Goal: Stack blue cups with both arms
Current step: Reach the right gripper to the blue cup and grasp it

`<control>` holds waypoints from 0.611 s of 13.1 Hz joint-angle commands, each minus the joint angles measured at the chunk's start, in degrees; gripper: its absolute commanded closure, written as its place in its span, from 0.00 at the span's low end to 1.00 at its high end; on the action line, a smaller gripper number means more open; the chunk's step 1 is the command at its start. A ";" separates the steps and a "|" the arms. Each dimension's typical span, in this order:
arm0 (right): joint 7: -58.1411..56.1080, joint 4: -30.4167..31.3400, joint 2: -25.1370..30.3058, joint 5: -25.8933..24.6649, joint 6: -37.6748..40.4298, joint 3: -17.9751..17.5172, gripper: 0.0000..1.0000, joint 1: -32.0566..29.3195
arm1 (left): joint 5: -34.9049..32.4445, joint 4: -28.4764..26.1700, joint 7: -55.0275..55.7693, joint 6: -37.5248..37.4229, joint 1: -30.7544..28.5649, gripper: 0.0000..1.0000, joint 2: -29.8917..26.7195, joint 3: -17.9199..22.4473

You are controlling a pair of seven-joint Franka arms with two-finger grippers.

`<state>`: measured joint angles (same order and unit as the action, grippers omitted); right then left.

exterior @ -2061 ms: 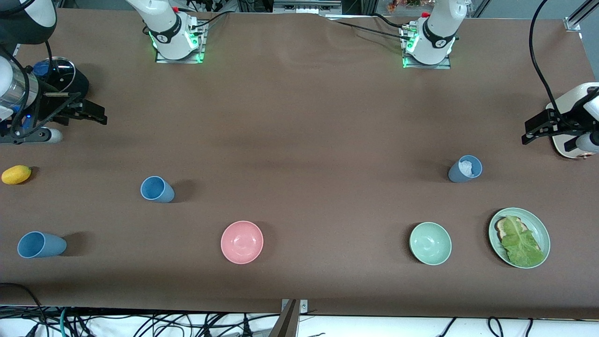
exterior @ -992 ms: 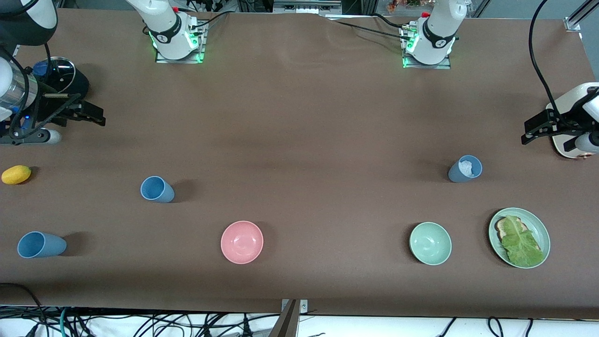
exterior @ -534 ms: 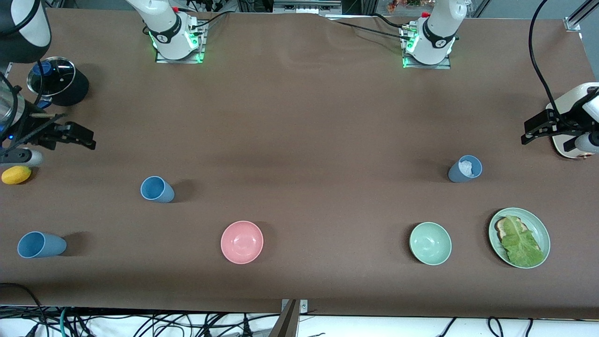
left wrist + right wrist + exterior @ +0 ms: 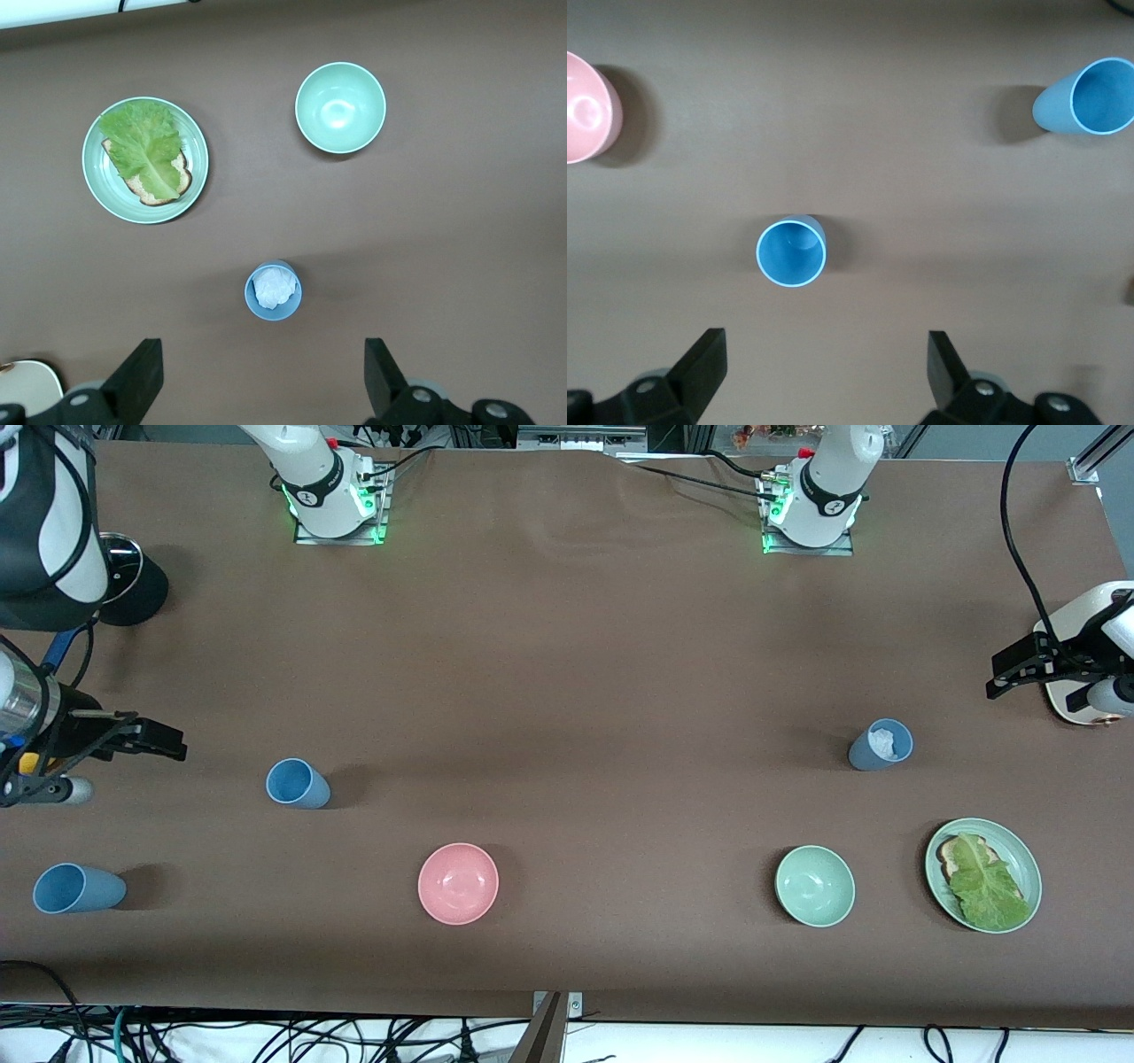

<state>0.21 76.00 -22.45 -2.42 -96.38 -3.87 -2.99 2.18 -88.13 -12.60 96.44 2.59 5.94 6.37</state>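
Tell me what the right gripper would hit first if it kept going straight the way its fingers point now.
Most likely the blue cup: the right wrist view centers it between the open fingers of the right gripper, with only bare table around it. Depth is unclear, so the gripper might meet the tabletop just short of it.

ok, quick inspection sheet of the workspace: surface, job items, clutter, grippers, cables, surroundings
Surface: brown table, no spills seen.
Job's things: three blue cups, unstacked; two empty toward the right arm's end; third holds something white and crumpled.
Clutter: pink bowl, green bowl, plate with bread and lettuce, black pot.
Grippers: right gripper open, empty, near the empty cups; left gripper open, empty, waiting.
Cables: loose bundle below the table's near edge.
Surroundings: nothing seen.
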 commanded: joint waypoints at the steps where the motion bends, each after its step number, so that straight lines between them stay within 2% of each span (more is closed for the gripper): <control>1: 0.49 -2.18 -4.61 -2.58 -0.30 -0.53 0.00 -0.09 | -2.09 0.24 -0.32 -0.28 0.39 0.00 0.04 -0.04; 3: 0.84 -1.91 -8.12 -6.36 -0.48 -0.62 0.00 2.27 | -2.09 0.24 -0.32 -0.28 0.40 0.00 0.04 -0.04; 4: 0.76 -1.83 -8.84 -5.94 -1.08 -0.62 0.00 2.46 | -2.09 0.24 -0.32 -0.28 0.40 0.00 0.04 -0.04; 7: -0.12 -1.74 -11.48 0.99 -3.64 -0.62 0.00 0.44 | -2.09 0.24 -0.32 -0.28 0.40 0.00 0.04 -0.04; 8: -0.12 -1.74 -12.18 1.01 -3.90 -0.62 0.00 0.53 | -2.09 0.24 -0.32 -0.28 0.48 0.00 0.04 -0.04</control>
<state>0.25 75.93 -33.65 -3.24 -100.65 -4.20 -1.80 2.18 -88.17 -12.60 96.43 2.62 5.97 6.37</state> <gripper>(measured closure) 0.000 0.000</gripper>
